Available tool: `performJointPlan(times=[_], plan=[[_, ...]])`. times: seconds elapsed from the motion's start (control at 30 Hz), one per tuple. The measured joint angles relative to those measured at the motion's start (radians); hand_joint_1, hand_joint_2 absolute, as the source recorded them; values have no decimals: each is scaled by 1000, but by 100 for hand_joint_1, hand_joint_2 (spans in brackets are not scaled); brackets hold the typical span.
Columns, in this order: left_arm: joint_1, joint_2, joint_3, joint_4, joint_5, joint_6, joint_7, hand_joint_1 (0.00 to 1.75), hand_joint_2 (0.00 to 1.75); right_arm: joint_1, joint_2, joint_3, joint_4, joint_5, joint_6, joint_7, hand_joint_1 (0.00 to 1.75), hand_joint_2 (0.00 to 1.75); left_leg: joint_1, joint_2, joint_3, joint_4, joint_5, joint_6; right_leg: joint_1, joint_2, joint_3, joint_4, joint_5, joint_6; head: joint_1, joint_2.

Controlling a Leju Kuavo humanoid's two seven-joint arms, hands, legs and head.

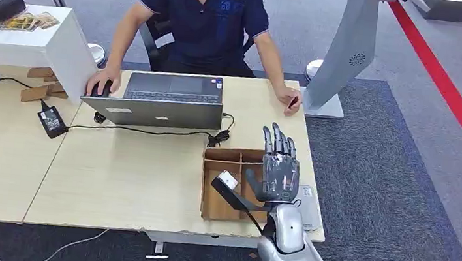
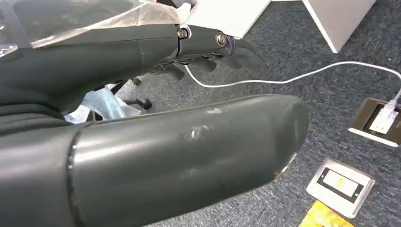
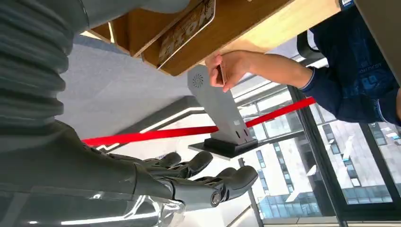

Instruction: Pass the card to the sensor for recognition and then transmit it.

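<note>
My right hand (image 1: 279, 165) is raised over the cardboard tray (image 1: 214, 201) near the table's front right corner, fingers straight and apart, holding nothing. In the right wrist view the same hand (image 3: 189, 177) is spread and bare. A person seated behind the laptop holds a small dark card (image 1: 292, 102) in one hand by the foot of the grey sensor stand (image 1: 347, 52). The card (image 3: 220, 74) is pinched against that stand (image 3: 215, 101) in the right wrist view too. My left hand (image 2: 208, 45) hangs over the carpet with its fingers stretched out and nothing in them.
A grey laptop (image 1: 163, 100) with its cable and a black power brick (image 1: 52, 122) lies across the middle of the table. A flat grey device (image 1: 308, 208) sits right of the tray. A white cabinet (image 1: 35, 42) stands at the left. A red line (image 1: 446, 89) crosses the carpet.
</note>
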Motion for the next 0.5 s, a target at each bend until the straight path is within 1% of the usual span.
performJointPlan(times=[0.03, 0.1, 0.17, 0.27, 0.4, 0.5], plan=[[0, 0, 0, 0, 0, 0, 0, 0, 0, 0, 0, 0, 0, 0, 0, 0, 2, 175, 0, 0, 0, 0, 0, 0, 0, 0, 0, 0, 0, 0, 0, 0], [0, 0, 0, 0, 0, 0, 0, 0, 0, 0, 0, 0, 0, 0, 0, 0, 9, 175, 0, 0, 0, 0, 0, 0, 0, 0, 0, 0, 0, 0, 0, 0], [0, 0, 0, 0, 0, 0, 0, 0, 0, -1, 0, 0, 3, 0, 0, 0, 12, 175, 0, 0, 0, 0, 0, 0, 0, 0, 0, 0, 0, 0, 0, 0], [0, 0, 0, 0, 0, 0, 0, 0, 0, -1, 0, 0, 5, -5, 0, 0, 10, 175, 0, 0, 0, 0, 0, 0, 0, 0, 0, 0, 0, 0, 0, 0], [0, 0, 0, 0, 1, 0, 0, 0, 0, -2, 0, 0, 8, -5, 0, 0, 16, 175, 0, 0, 0, 0, 0, 0, 0, 0, 0, 0, 0, 0, 0, 0], [0, 0, 0, 0, 2, 0, 0, 0, 0, -2, 0, 0, 8, -5, 0, 0, 14, 175, 0, 0, 0, 0, 0, 0, 0, 0, 0, 0, 0, 0, 0, 0]])
